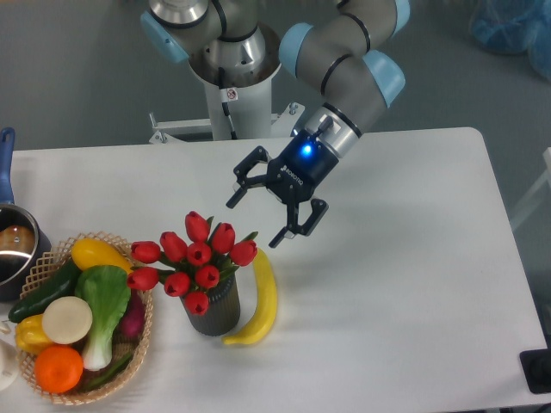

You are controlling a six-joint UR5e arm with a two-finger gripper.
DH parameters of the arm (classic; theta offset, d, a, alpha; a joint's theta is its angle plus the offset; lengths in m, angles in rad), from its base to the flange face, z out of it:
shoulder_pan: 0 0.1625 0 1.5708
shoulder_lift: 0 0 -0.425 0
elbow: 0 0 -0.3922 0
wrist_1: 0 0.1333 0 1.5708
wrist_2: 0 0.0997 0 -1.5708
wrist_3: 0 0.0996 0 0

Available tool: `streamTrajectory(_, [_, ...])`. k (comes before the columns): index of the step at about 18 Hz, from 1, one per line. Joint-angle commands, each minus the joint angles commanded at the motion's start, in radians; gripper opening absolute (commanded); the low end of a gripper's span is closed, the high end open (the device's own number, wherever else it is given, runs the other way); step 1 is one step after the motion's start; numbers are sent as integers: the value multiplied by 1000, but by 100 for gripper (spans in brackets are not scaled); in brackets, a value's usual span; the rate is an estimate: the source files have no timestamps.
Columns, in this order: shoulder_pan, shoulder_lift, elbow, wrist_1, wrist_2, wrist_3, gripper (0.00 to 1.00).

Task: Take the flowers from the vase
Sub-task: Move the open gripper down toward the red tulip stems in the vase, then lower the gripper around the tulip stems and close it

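Note:
The flowers (194, 258), a bunch of red tulip buds with green leaves, stand in the dark grey ribbed vase (213, 310) at the front left of the table. My gripper (255, 219) hovers above and to the right of the buds, tilted down toward the left. Its fingers (297, 225) are spread apart and hold nothing. It does not touch the flowers. The stems are hidden inside the vase.
A yellow banana (261, 303) lies against the vase's right side. A wicker basket (138, 348) of produce stands to the left. A blue-handled metal pot (13, 249) sits at the left edge. The robot base (232, 86) stands behind the table.

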Motion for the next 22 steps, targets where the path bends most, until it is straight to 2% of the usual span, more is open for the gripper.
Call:
streamTrajectory(8, [-9, -15, 8, 9, -46, -48, 100])
streamTrajectory(14, [-52, -81, 67, 35, -31, -48, 100])
streamTrajectory(22, [-95, -104, 72, 44, -17, -46, 100])
